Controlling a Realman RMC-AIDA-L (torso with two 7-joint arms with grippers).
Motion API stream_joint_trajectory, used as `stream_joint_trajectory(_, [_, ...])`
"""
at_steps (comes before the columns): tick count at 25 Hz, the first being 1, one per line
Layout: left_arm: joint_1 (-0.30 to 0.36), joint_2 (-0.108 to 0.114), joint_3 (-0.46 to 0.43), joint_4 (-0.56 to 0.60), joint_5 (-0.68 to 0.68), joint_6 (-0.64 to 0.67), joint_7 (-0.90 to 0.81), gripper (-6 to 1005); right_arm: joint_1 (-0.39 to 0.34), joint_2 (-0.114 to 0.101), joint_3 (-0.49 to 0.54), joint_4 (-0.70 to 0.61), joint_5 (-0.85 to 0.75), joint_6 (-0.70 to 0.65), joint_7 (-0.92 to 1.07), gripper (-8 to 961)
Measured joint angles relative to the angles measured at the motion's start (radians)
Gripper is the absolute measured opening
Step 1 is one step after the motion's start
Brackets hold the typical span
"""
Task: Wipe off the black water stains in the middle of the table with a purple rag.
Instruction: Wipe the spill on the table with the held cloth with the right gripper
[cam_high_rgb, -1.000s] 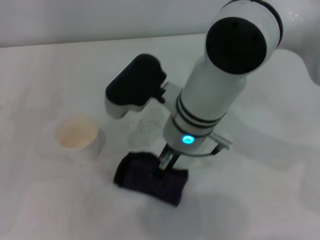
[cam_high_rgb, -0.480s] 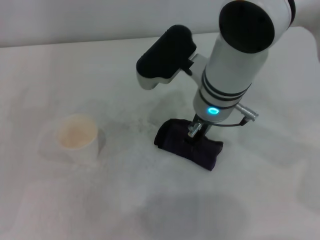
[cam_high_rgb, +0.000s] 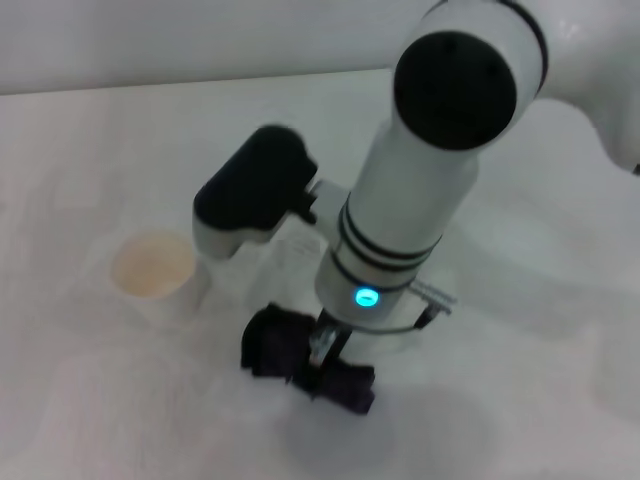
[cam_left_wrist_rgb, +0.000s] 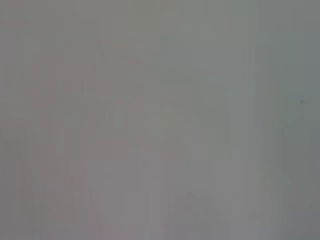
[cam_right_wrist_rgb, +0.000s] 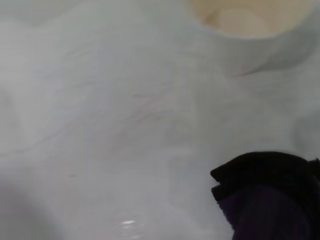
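The purple rag (cam_high_rgb: 272, 345) lies bunched on the white table (cam_high_rgb: 120, 150), near its front edge and just right of a paper cup. My right gripper (cam_high_rgb: 318, 368) comes straight down onto the rag's middle and is shut on it, pressing it to the surface. In the right wrist view the rag (cam_right_wrist_rgb: 267, 192) fills the corner, with smudged table (cam_right_wrist_rgb: 100, 125) beside it. No black water stains show; the spot under the rag and arm is hidden. Only a faint grey speckled patch (cam_high_rgb: 298, 245) shows beside the arm. My left gripper is out of view.
A white paper cup (cam_high_rgb: 155, 272) stands upright close to the left of the rag, and its rim (cam_right_wrist_rgb: 250, 27) shows in the right wrist view. The right arm's big white forearm (cam_high_rgb: 420, 200) covers the table's middle. The left wrist view is plain grey.
The right gripper swept the rag from near the front out to the table's middle right, then dragged it back to the front beside the cup. The cup has not moved.
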Motion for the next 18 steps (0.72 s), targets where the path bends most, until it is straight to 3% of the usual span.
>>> stream_joint_trajectory(10, [-0.002,-0.001,0.004,0.000,0.001,-0.008,0.000,877,0.001,0.000,-0.086,-0.026,0.232,-0.032,-0.121,109])
stream_joint_trajectory(18, [0.004,-0.003,0.004,-0.001,0.001,-0.006,0.000,876,0.006,0.000,-0.062,-0.051,0.192,-0.042,-0.121,116])
